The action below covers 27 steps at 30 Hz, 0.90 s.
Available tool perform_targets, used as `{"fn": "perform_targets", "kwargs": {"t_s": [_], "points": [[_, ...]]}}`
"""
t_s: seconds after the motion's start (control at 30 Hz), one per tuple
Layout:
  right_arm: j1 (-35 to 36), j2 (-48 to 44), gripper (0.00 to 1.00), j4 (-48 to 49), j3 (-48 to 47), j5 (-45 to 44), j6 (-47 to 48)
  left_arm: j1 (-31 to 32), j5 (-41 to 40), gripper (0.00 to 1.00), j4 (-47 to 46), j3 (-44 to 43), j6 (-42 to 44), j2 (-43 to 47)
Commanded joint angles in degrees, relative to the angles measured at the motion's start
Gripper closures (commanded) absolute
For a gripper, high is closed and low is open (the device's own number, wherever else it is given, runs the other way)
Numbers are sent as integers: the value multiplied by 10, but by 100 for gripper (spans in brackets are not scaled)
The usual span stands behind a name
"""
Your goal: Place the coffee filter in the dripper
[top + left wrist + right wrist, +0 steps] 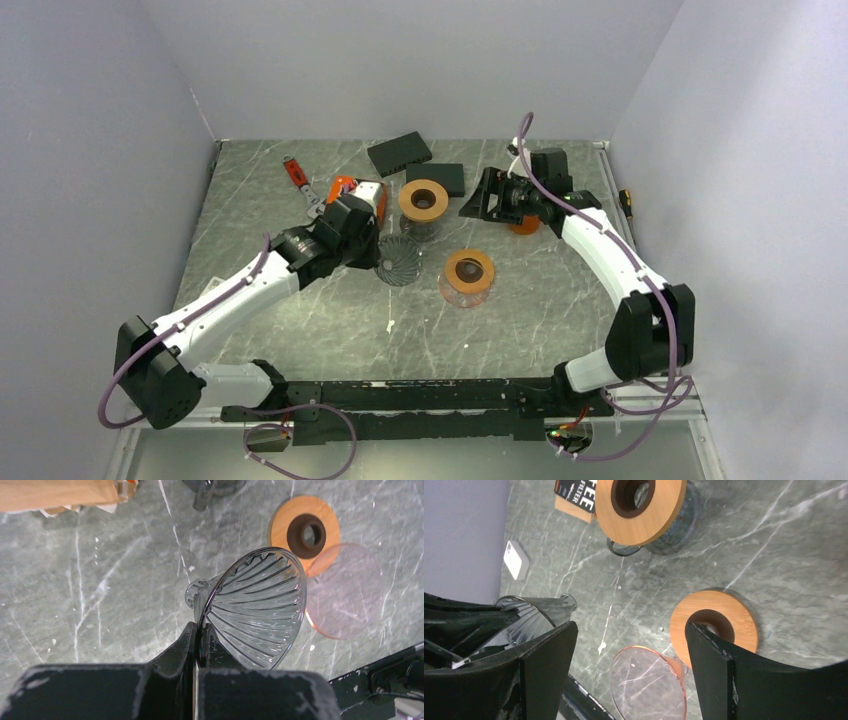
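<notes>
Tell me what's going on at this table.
The left tool is shut on the rim of a clear ribbed glass dripper, holding it tipped on its side over the grey marbled table. The dripper's cone is empty. The right tool is open and holds nothing, poised near the back of the table. Nothing has gone into the dripper yet.

White shells are covering the left arm and right arm between black joints; purple cables are trailing behind scuffed black fingers.
</notes>
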<state>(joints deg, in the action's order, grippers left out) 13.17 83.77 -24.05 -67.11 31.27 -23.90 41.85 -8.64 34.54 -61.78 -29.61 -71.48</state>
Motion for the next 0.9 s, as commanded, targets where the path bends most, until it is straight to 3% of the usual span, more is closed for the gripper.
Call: {"fn": "perform_targets", "kwargs": {"t_s": [0.0, 0.2, 0.33, 0.7, 0.87], "points": [[-3, -57, 15, -5, -1, -83, 23, -25, -7, 100, -13, -50, -18, -14], [-3, -117, 13, -16, 18, -196, 30, -54, 46, 100, -25, -88, -21, -51], [-3, -156, 3, -15, 36, -249, 27, -61, 65, 100, -46, -109, -16, -64], [-5, -166, 0, -8, 52, -255, 27, -88, 81, 100, -45, -190, -30, -125], [-5, -164, 0, -2, 55, -240, 27, -116, 131, 100, -69, -224, -45, -160]]}}
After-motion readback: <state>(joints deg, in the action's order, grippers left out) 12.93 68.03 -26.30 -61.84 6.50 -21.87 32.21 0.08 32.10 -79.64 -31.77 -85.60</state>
